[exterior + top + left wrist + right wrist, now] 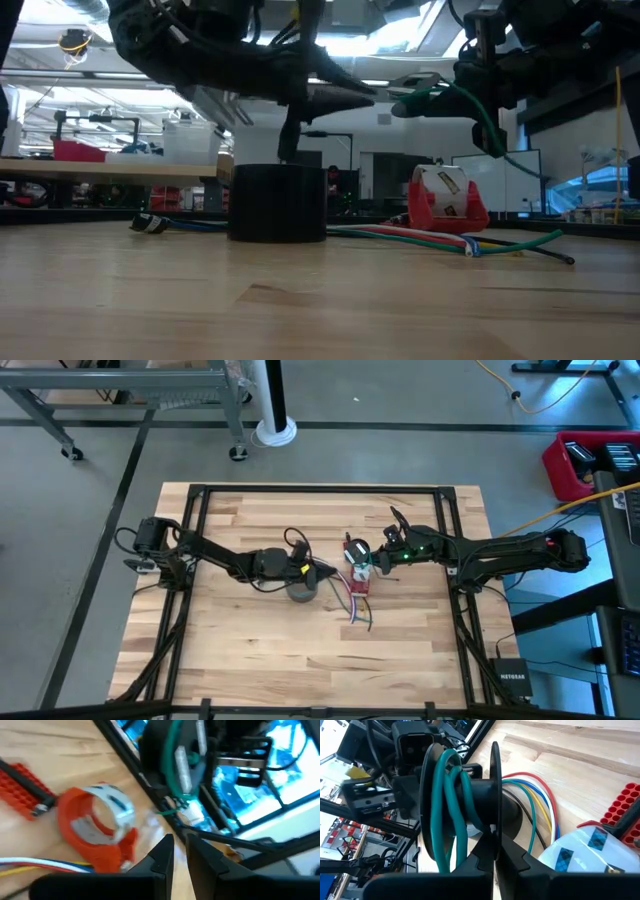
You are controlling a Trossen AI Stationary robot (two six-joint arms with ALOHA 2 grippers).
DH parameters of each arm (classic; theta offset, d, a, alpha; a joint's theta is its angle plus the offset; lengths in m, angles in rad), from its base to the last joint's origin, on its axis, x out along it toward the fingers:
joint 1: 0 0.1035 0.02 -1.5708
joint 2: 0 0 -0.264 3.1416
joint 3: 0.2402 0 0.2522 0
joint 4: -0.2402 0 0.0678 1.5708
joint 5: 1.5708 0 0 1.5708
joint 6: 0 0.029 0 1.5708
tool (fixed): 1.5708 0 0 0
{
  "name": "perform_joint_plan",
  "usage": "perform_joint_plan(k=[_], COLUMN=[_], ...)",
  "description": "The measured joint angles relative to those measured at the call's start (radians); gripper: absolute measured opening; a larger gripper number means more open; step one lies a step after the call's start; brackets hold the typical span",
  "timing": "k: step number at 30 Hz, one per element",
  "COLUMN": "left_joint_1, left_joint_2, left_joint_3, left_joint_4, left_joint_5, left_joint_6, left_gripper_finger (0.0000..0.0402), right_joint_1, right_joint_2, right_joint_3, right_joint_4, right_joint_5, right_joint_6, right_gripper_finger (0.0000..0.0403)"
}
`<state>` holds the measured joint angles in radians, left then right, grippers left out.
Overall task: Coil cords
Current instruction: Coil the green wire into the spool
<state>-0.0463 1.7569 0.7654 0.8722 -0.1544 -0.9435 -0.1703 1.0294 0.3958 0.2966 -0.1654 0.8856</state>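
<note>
A grey concrete floor is seen around the wooden desk. A metal rack on castors and a white post are set beyond it.

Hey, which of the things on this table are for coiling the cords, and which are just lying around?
For the job: spool of green cord, in the right tool, left tool beside it; loose coloured cords.
Lying about: red tape dispenser; dark roll; red studded block.

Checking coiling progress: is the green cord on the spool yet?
Partly: green cord loops around the spool; other cords lie on the table.
</note>
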Motion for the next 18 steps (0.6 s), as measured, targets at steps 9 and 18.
perform_joint_plan(k=[9, 18], left_joint_1=[0.016, 0.01], left_joint_2=[0.0, 0.0], left_joint_3=[0.033, 0.033], left_joint_4=[-0.004, -0.104], left_joint_5=[0.031, 0.029], left_joint_6=[0.008, -0.04], left_gripper_finger=[0.0043, 0.0106], right_joint_1=[0.0, 0.0], right_joint_2=[0.0, 0.0], right_joint_3=[0.0, 0.0], right_joint_4=[0.0, 0.0], right_joint_5=[0.0, 0.0], right_joint_6=[0.0, 0.0], right_gripper_finger=[0.0003, 0.0003])
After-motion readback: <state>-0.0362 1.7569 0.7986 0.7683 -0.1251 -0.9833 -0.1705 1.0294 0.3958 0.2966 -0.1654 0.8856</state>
